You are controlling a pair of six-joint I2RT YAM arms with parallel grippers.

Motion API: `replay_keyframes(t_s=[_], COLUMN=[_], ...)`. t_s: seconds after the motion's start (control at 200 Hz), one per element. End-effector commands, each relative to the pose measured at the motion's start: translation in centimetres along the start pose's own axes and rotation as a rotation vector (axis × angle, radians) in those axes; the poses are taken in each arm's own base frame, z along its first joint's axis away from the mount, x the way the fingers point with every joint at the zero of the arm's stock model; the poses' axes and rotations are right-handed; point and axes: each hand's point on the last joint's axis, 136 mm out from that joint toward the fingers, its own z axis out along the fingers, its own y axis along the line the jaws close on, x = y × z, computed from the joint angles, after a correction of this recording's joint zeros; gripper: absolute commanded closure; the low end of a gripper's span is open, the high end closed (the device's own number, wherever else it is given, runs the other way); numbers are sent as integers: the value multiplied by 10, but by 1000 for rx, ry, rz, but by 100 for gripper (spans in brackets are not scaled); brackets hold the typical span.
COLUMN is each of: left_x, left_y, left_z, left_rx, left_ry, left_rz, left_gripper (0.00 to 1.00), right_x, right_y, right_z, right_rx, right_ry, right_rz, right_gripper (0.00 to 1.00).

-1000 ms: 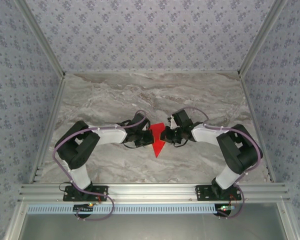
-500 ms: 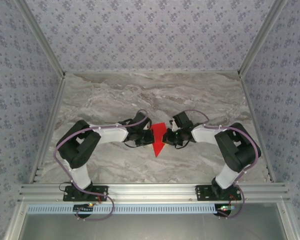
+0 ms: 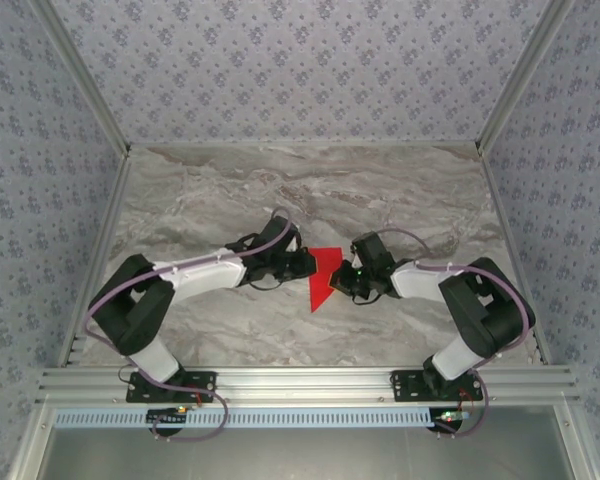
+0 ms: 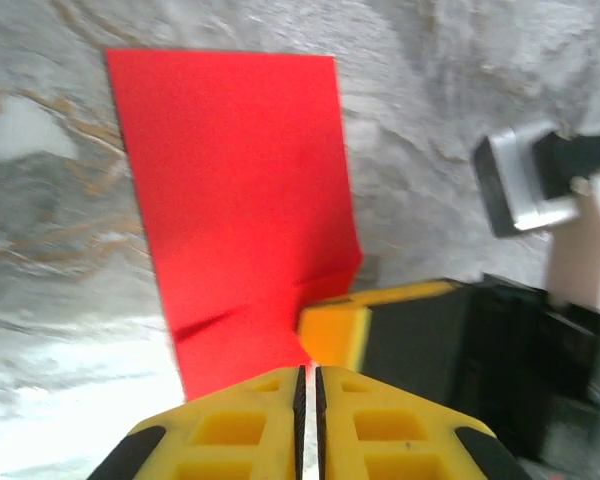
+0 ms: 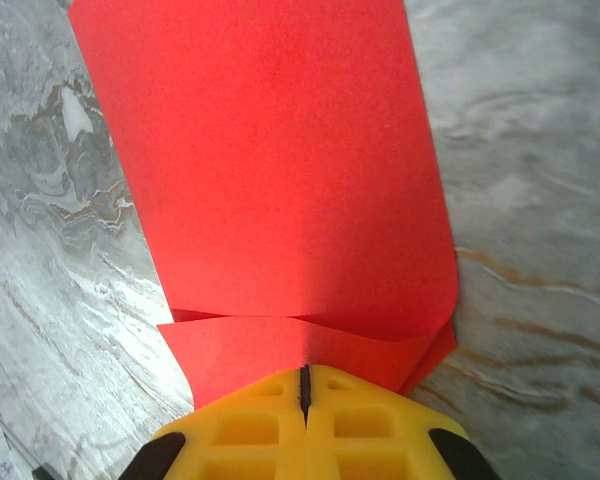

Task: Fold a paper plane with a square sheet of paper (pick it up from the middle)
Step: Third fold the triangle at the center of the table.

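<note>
Jaws shut, the right gripper pins the part-folded paper in the middle of the surface, seemingly to hold its crease. The left gripper sits opposite, jaws a slit apart, grip unclear.

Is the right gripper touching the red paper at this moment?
Touching. In the right wrist view the red paper runs into the slit of the right gripper, whose yellow fingers are shut on its near edge.

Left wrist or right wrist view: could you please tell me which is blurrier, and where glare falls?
Left wrist view: blurrier, red paper edges smeared, pale glare on the table lower left; right wrist view: crisper, shadow on the paper near the right hand.
</note>
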Motion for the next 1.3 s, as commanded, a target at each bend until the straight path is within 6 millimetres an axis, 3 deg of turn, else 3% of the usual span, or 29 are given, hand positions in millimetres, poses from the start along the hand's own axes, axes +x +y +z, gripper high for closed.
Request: replay_keyframes(t_s=[0.0, 0.215, 0.565, 0.754, 0.959, 1.109, 1.299], left_x=[24, 60, 74, 85, 94, 96, 96], left_y=[-14, -6, 22, 47, 64, 67, 66], left_z=[8, 26, 42, 43, 45, 46, 47], left_rx=[70, 55, -25, -111, -161, -169, -165], left_ry=[20, 74, 91, 105, 122, 130, 136], left_rz=[-46, -116, -199, -217, -226, -223, -221], left_gripper=[88, 92, 97, 99, 100, 100, 100], right_x=[6, 7, 11, 10, -2, 6, 19], right_y=[-34, -35, -40, -39, -6, 24, 22], right_z=[-1, 1, 5, 3, -12, -16, 0], right_rx=[117, 117, 119, 107, 4, -65, -25], right_ry=[-29, -25, -11, -11, -47, -24, 6], right_rz=[109, 122, 135, 110, -69, -175, -178], right_gripper=[95, 95, 95, 95, 94, 93, 93])
